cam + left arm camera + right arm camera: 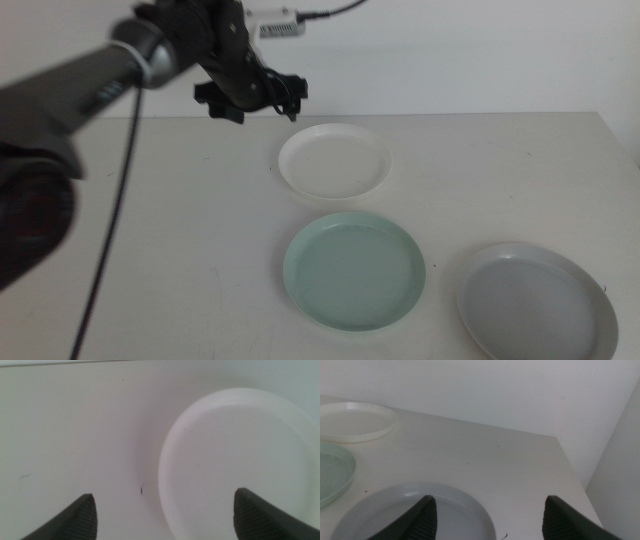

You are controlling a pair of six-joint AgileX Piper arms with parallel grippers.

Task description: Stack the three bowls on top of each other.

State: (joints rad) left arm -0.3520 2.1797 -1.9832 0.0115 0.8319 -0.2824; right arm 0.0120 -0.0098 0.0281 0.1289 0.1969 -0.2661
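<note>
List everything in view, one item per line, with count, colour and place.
white bowl: one, white, far centre of the table, apart from the others.
green bowl: one, mint green, near centre, empty.
grey bowl: one, grey, near right, empty.
table: one, off-white, beneath all three.
wall: one, white, behind the table.
left gripper: one, dark, raised beside the white bowl's far left rim, jaws wide apart.
right gripper: one, dark, above the grey bowl, jaws apart.

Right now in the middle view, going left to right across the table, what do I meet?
Left gripper, raised over the table's far side → white bowl → mint green bowl → grey bowl.
</note>
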